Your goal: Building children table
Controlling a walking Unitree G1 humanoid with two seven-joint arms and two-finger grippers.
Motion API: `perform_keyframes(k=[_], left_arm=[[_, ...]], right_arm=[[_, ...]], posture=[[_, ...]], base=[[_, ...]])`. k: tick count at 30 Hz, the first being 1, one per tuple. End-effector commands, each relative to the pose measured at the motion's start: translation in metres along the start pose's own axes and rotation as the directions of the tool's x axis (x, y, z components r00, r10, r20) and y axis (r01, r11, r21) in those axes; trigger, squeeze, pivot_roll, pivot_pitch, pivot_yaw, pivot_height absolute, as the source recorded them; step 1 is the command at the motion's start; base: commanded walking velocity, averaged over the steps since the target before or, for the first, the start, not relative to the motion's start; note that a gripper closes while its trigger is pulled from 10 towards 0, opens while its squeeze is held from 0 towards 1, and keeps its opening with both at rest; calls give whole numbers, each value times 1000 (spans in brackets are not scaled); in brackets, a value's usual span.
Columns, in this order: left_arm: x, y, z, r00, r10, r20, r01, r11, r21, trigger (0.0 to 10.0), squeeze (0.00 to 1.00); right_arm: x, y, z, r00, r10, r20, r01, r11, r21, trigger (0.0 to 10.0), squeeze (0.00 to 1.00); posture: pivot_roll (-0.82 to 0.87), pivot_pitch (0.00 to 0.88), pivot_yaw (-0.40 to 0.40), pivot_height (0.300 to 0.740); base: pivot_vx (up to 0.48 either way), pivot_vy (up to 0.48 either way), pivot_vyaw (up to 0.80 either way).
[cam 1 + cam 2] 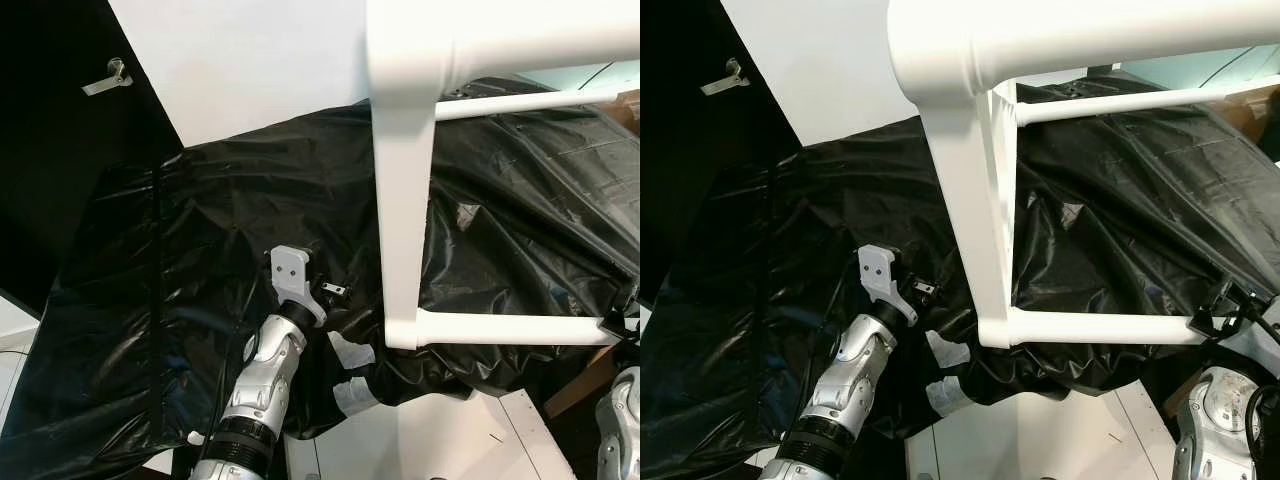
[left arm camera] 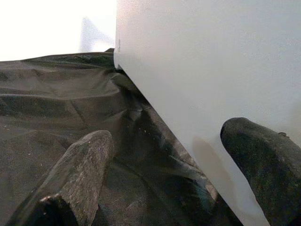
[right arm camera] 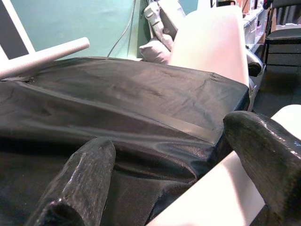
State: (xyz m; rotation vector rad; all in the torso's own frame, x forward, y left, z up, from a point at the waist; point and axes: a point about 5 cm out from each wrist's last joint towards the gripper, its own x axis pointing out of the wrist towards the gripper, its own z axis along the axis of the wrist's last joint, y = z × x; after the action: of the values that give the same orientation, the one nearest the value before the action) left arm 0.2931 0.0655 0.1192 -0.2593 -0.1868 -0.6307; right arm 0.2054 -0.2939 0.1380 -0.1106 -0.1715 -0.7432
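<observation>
On my far left I see a black door with a metal handle, and a white wall behind. A crumpled black plastic sheet covers the work surface. My left gripper is raised above that sheet with its fingers spread wide, holding nothing, right up against the upright white leg of the children's table frame. The frame rests on the sheet, its thick top bar close to my head camera and blocking much of the upper view. A lower rail runs rightward from the leg's foot. My right gripper is at the far end of that rail, fingers wide apart, both above the rail; I can't tell whether they touch it. White boards lie below the sheet's edge.
</observation>
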Motion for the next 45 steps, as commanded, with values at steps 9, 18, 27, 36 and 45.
perform_keyframes(k=[9, 18, 27, 36, 45], left_arm=[[-3, 1, -4, 1000, -13, -15, 13, 1000, 5, 10000, 0], [-10, 8, 5, 999, -51, 10, 51, 999, 4, 10000, 0], [-38, 15, 4, 994, -112, -16, 113, 989, 96, 10000, 0], [-65, 10, 31, 971, -234, 41, 230, 970, 75, 10000, 0], [-86, -27, 48, 862, -507, 24, 507, 859, -71, 10000, 0]], right_arm=[[5, 13, 28, 988, 65, 141, -54, 996, -77, 10000, 0], [7, 16, 26, 988, 79, 132, -67, 994, -91, 10000, 0], [12, 21, 25, 987, 95, 127, -84, 992, -91, 10000, 0], [18, 28, 22, 986, 116, 116, -106, 991, -87, 10000, 0], [25, 32, 21, 984, 142, 109, -131, 987, -95, 10000, 0]], posture=[[43, 0, 108, 740], [55, 0, 102, 740], [76, 0, 88, 740], [113, 0, 71, 740], [140, 0, 48, 740]], base=[[0, 0, 0], [0, 0, 0], [0, 0, 0], [0, 0, 0], [0, 0, 0]])
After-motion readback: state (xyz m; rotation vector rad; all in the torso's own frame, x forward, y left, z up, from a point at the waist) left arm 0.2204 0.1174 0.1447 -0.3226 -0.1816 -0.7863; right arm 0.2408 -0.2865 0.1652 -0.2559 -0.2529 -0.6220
